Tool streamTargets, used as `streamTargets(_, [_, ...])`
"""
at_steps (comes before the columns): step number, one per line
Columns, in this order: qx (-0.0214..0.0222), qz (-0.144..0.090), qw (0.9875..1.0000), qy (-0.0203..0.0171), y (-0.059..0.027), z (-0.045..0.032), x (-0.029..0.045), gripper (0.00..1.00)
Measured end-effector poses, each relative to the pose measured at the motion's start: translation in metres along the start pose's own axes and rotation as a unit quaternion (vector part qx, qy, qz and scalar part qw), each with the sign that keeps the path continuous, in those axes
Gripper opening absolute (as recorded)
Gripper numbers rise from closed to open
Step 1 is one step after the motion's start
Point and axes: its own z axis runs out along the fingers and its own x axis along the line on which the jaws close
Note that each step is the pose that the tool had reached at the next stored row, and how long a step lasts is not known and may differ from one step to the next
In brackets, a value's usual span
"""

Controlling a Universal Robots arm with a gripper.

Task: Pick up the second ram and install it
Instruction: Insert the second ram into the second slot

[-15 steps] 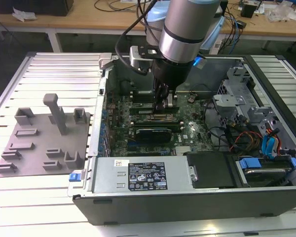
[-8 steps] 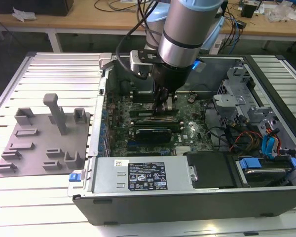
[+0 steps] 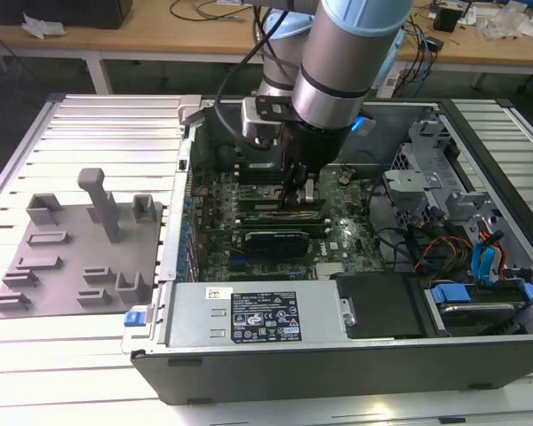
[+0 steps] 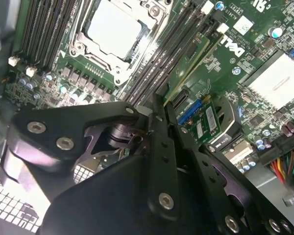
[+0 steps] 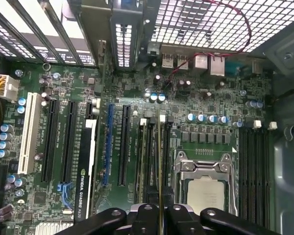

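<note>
The second ram (image 5: 160, 161) is a thin green stick seen edge-on. It runs along the long black memory slots (image 5: 148, 156) beside the processor socket (image 5: 206, 188). My gripper (image 5: 160, 209) is shut on it, one black finger on each face. In the second wrist view the green board (image 4: 193, 58) reaches out from the closed fingers (image 4: 179, 134) of my gripper (image 4: 159, 110), over the slots (image 4: 157, 63) next to the socket (image 4: 115, 29). Whether the stick sits in a slot or just above it I cannot tell. In the exterior view my gripper (image 3: 302, 197) is low inside the open computer case (image 3: 320, 355), over the motherboard (image 3: 338, 235).
A graphics card (image 5: 85, 171) stands in a slot a few rows from the memory slots. The drive cage and cable bundles (image 3: 462, 240) fill the case on the exterior view's right. A grey fixture plate (image 3: 75, 253) lies on the table outside the case, on the exterior view's left.
</note>
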Motion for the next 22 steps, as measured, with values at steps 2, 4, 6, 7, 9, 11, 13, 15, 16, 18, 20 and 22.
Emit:
streamTargets(2, [0.0, 0.0, 1.0, 0.0, -0.0011, 0.004, 0.0004, 0.11])
streamTargets(4, [-0.0001, 0.0, 1.0, -0.0001, -0.0041, 0.009, 0.001, 0.11])
streamTargets(6, [-0.0002, 0.0, 1.0, -0.0002, -0.0057, 0.0134, 0.0012, 0.11])
streamTargets(7, [-0.0002, 0.0, 1.0, -0.0002, -0.0059, 0.0148, 0.0013, 0.11])
streamTargets(9, [0.0005, 0.007, 1.0, -0.0012, -0.0064, 0.0186, 0.0011, 0.11])
streamTargets(11, [0.0015, 0.018, 0.9998, -0.0025, -0.0069, 0.0213, -0.0006, 0.11])
streamTargets(13, [0.0016, 0.018, 0.9998, -0.0026, -0.0074, 0.0223, -0.0006, 0.11])
streamTargets(15, [0.0016, 0.019, 0.9998, -0.0026, -0.0098, 0.024, -0.0005, 0.11])
streamTargets(16, [0.0019, 0.022, 0.9998, -0.003, -0.01, 0.025, -0.0004, 0.11])
streamTargets(18, [0.0022, 0.025, 0.9997, -0.0034, -0.0102, 0.0264, -0.0007, 0.11])
streamTargets(20, [0.0022, 0.025, 0.9997, -0.0035, -0.0104, 0.0278, -0.0007, 0.11])
streamTargets(22, [0.0022, 0.026, 0.9997, -0.0033, -0.0106, 0.0293, -0.0012, 0.11])
